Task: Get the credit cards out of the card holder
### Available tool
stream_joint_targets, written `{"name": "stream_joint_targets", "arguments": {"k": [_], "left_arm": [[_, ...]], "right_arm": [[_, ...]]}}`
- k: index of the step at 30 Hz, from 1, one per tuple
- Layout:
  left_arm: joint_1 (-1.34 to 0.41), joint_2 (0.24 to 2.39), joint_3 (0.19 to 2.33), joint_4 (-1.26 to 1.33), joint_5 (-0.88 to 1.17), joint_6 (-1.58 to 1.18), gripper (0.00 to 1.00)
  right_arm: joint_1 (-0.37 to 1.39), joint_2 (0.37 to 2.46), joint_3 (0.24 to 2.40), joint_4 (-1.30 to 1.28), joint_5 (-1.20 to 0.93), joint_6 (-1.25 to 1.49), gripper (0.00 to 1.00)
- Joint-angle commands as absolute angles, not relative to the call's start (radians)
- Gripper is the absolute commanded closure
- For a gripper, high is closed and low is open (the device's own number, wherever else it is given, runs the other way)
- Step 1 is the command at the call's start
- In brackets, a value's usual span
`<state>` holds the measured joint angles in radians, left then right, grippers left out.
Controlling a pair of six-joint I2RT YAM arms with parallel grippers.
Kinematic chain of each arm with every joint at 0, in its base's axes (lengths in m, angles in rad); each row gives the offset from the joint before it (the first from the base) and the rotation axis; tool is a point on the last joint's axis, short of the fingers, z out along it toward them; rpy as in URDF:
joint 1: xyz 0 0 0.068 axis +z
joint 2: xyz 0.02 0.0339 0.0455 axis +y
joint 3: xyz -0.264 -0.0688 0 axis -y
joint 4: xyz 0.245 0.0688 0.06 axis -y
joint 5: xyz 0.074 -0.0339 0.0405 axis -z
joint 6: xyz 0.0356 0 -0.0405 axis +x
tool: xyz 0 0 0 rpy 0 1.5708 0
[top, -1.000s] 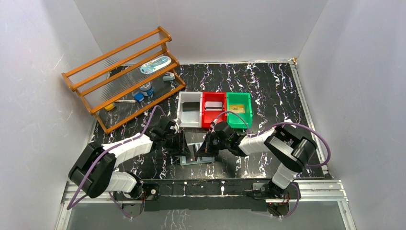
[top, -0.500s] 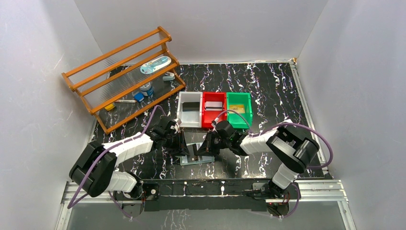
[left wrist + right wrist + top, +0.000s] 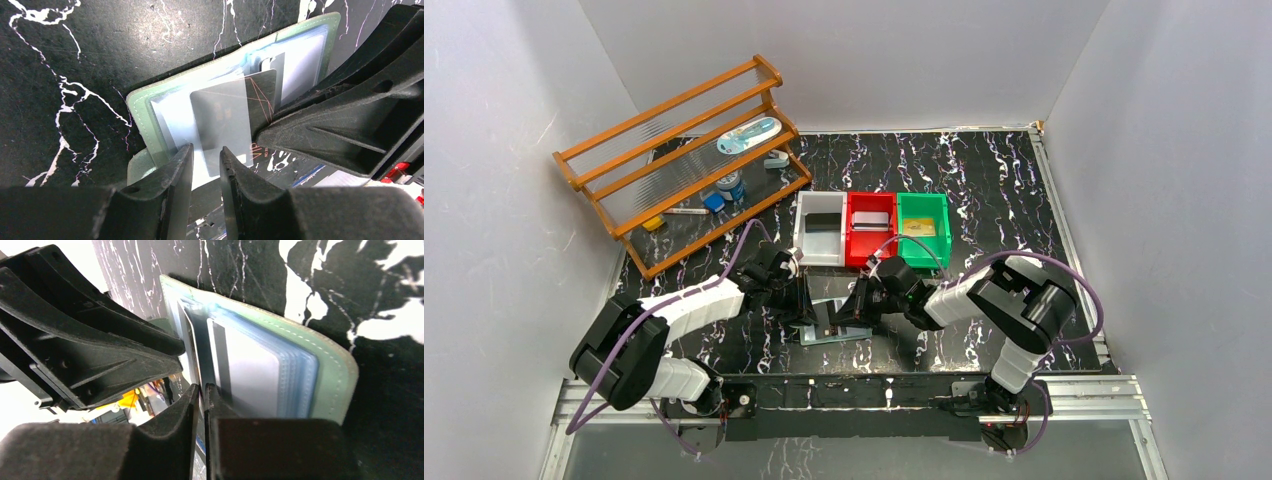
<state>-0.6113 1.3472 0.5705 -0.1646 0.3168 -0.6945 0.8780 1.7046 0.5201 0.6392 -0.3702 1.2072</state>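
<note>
The grey-green card holder (image 3: 849, 333) lies spread open on the black marble table, between both grippers. Its clear pockets (image 3: 172, 115) hold a dark credit card (image 3: 260, 95) that sticks partly out, and a pale card (image 3: 300, 60) with a dark stripe behind it. My left gripper (image 3: 206, 150) is open by a narrow gap and straddles the holder's (image 3: 145, 107) near edge over a clear pocket. My right gripper (image 3: 201, 387) comes from the opposite side. Its jaws stand a slit apart, with the dark card's (image 3: 189, 345) edge running into the slit. The holder's green rim (image 3: 330, 370) shows at the right.
Three small bins stand just behind the holder: white (image 3: 806, 228), red (image 3: 853, 228) and green (image 3: 943, 225), each with a flat item inside. A wooden rack (image 3: 684, 160) with small items fills the back left. The two grippers' fingers nearly touch over the holder.
My left jaws have narrowed over the holder's edge. My right jaws have parted slightly from shut, and the right forearm has shifted a little. The holder has stayed put.
</note>
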Motion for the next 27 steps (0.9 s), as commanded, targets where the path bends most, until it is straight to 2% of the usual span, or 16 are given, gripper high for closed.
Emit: {"name": "stream_joint_targets", "arguments": {"k": [1,3,6,18,27], "left_arm": [[-0.616,1.373,0.535,-0.248,0.268,-0.665,0.74],[-0.616,1.358,0.540,-0.257,0.263,-0.665,0.73],[-0.615,1.307,0.554,-0.271,0.254,-0.665,0.72],[-0.616,1.243,0.604,-0.281,0.279,-0.633,0.71],[-0.616,1.208,0.634,-0.149,0.432,-0.654,0.52]], "right_arm": [[0.875,1.691,0.504,0.682,-0.353,1.212,0.87],[0.874,1.675,0.498,0.660,-0.338,1.204,0.93],[0.871,1.645,0.492,0.616,-0.323,1.186,0.95],[0.857,1.589,0.479,0.569,-0.353,1.153,0.95],[0.858,1.720,0.511,0.738,-0.432,1.223,0.93]]}}
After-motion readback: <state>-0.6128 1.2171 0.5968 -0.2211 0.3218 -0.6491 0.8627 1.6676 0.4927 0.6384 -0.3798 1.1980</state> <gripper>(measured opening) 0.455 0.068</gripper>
